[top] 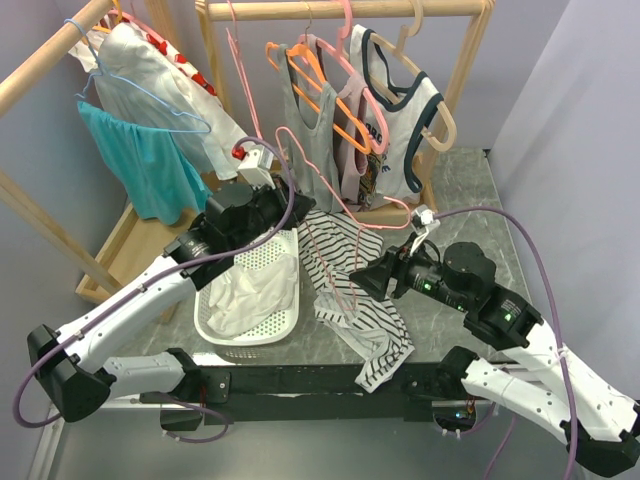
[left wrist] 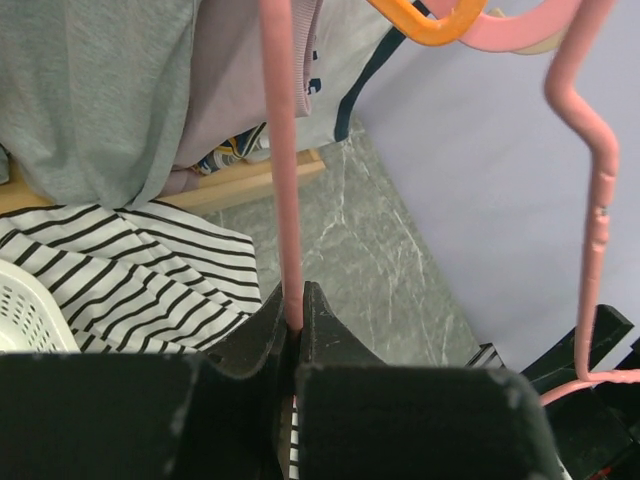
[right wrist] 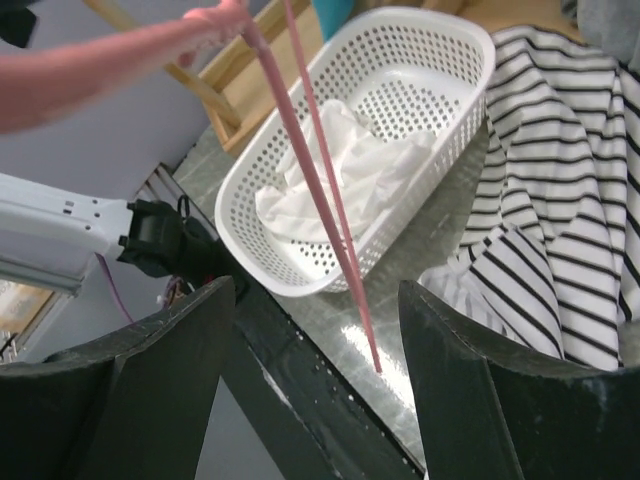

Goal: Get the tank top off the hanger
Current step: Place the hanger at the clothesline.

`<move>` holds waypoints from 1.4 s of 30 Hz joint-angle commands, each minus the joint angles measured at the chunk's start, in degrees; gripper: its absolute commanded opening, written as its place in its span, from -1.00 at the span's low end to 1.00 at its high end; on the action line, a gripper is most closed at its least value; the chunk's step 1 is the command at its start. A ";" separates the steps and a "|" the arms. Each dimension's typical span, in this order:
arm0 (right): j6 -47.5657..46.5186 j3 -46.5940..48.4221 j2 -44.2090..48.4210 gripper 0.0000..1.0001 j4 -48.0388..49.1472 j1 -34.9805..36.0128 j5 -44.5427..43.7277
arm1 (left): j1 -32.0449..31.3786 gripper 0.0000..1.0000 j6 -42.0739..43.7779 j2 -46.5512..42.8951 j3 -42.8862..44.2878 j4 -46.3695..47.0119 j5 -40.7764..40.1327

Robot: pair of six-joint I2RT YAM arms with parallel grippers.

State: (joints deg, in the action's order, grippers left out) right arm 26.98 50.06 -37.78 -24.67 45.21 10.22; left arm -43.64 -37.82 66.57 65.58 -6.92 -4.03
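Note:
The black-and-white striped tank top (top: 352, 285) lies crumpled on the table beside the basket, off the hanger; it also shows in the left wrist view (left wrist: 130, 270) and in the right wrist view (right wrist: 565, 190). My left gripper (top: 303, 208) is shut on a rod of the pink hanger (top: 345, 205) and holds it above the table; the jaws (left wrist: 293, 310) pinch the rod (left wrist: 283, 180). My right gripper (top: 362, 275) is open and empty. The hanger's thin pink bars (right wrist: 325, 210) pass between its spread fingers (right wrist: 160, 380) without touching them.
A white perforated basket (top: 285, 325) with a white cloth (top: 250, 295) sits left of the striped top; it also shows in the right wrist view (right wrist: 300, 140). Wooden racks (top: 340, 10) at the back hold a grey top (top: 305, 120), a navy-trimmed white top (top: 405, 120) and a teal garment (top: 150, 165).

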 commanded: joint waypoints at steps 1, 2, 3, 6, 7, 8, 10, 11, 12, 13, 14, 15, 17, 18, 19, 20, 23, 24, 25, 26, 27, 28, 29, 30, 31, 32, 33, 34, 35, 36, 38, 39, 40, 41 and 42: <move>-2.11 -0.40 0.08 0.48 5.59 0.05 1.65 | -0.04 -0.98 -1.72 0.32 3.06 4.19 3.51; -2.11 -0.84 -0.01 0.48 5.94 0.05 1.56 | -0.04 -0.98 -1.90 0.58 3.06 4.28 4.72; -2.20 -1.02 -0.10 0.47 6.64 0.05 1.56 | -0.04 -0.98 -2.08 0.76 3.06 4.54 5.17; -2.02 -1.72 -0.01 0.43 7.70 -0.03 0.33 | -0.04 -0.98 -2.96 0.67 2.36 5.07 6.58; -2.11 -1.81 0.07 0.41 7.62 -0.04 -0.19 | -0.04 -0.98 -3.57 0.67 1.75 5.25 6.84; -2.02 -1.99 0.16 0.38 7.70 0.05 -1.42 | -0.04 -0.98 -3.75 0.50 1.48 5.33 7.11; -2.37 -2.60 0.60 0.25 7.88 0.05 -2.22 | -0.04 -0.98 -4.71 0.32 0.43 5.86 8.25; -2.55 -2.78 0.69 0.20 7.97 0.05 -2.57 | 0.04 -0.98 -4.98 0.15 0.08 6.56 8.60; -2.64 -2.78 0.78 0.15 8.23 0.05 -2.75 | -0.04 -0.98 -5.24 0.06 -0.28 6.48 9.39; -2.72 -2.95 0.86 0.12 8.40 0.05 -2.75 | -0.04 -0.98 -5.50 0.06 -0.89 6.48 9.92; -2.72 -2.87 0.69 0.07 8.67 0.05 -3.01 | 0.04 -0.98 -5.77 0.23 -1.07 7.96 10.36; -2.46 -2.95 0.69 -0.07 8.93 0.05 -3.10 | -0.04 -0.98 -5.94 0.23 -1.24 8.49 10.97; -2.55 -2.43 0.69 -0.27 9.20 0.05 -2.75 | 0.04 -0.98 -5.86 0.76 -1.33 8.33 11.15; -2.64 -2.08 0.78 -0.47 9.20 0.05 -2.66 | -0.04 -0.98 -5.77 0.76 -1.33 7.98 11.06; -2.72 -1.55 0.86 -0.56 9.28 -0.03 -2.83 | -0.04 -0.98 -5.60 1.02 -1.25 7.80 10.89; -2.81 -1.37 1.21 -0.59 9.28 0.05 -3.01 | -0.04 -0.98 -5.59 0.94 -1.33 7.62 10.89; -2.81 0.12 1.83 -0.73 8.41 0.05 -4.15 | -0.04 -0.58 -5.51 0.85 -1.77 7.10 9.92; -2.64 0.56 2.01 -0.75 8.23 0.05 -4.68 | -0.04 -0.61 -5.16 0.76 -1.95 7.09 9.92; -2.55 1.17 2.27 -0.76 8.06 -0.03 -5.29 | -0.04 -0.62 -4.89 0.85 -2.04 7.09 9.83; -2.11 1.61 2.71 -0.77 7.18 0.14 -5.91 | -0.04 -0.47 -4.54 0.85 -2.04 5.44 9.31; -1.85 2.31 2.89 -0.81 6.65 0.05 -6.52 | -0.04 -0.17 -3.84 0.85 -2.04 4.81 8.78; -1.76 3.45 3.06 -0.83 5.95 -0.03 -7.92 | -0.04 0.24 -3.49 0.85 -2.12 3.59 8.08; -1.67 4.07 3.24 -0.84 4.73 0.05 -8.37 | 0.04 0.23 -2.96 0.67 -2.21 3.49 7.64; -1.67 4.69 3.33 -0.86 4.02 0.05 -8.89 | 0.04 0.25 -1.91 0.50 -2.56 3.58 7.38; -1.76 5.91 3.41 -0.86 3.58 0.05 -9.51 | -0.04 0.36 -1.73 -0.20 -3.43 3.49 6.85; -1.93 6.44 3.41 -0.86 2.79 0.05 -9.86 | 0.04 0.64 -1.73 -0.64 -3.97 3.58 6.50; -1.93 6.97 3.41 -0.87 2.26 0.05 -10.13 | -0.04 0.65 -1.38 -0.91 -4.41 4.01 6.15; -2.02 8.02 3.41 -0.88 2.08 0.05 -10.13 | -0.04 0.64 -1.20 -1.61 -5.54 4.45 6.58; -2.46 8.55 3.07 -0.88 1.64 0.05 -10.13 | -0.04 0.66 -1.20 -1.88 -6.07 5.33 7.02; -2.46 9.17 2.89 -0.88 1.55 0.05 -11.52 | -0.04 0.67 -1.90 -2.14 -7.12 5.68 8.15; -2.81 11.01 1.84 -0.88 0.85 0.05 -11.97 | -0.04 0.63 -3.04 -2.75 -8.36 6.47 10.79; -2.90 12.33 1.31 -0.88 0.67 0.05 -11.89 | -0.22 0.60 -4.79 -3.10 -10.19 8.13 13.06; -3.07 12.95 0.87 -0.88 0.76 0.05 -11.37 | -0.48 0.58 -5.59 -3.89 -11.17 8.93 13.69; -3.51 13.48 -0.35 -0.88 0.76 0.05 -11.19 | -1.35 0.58 -6.29 -4.42 -12.05 9.64 14.05; -3.60 14.09 -0.89 -0.88 0.85 0.05 -10.40 | -1.88 0.59 -6.99 -5.12 -13.97 11.30 14.31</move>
State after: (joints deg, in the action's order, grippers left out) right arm 24.86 60.25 -36.07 -24.91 45.23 0.05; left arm -43.72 -41.82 64.82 55.29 -2.20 5.91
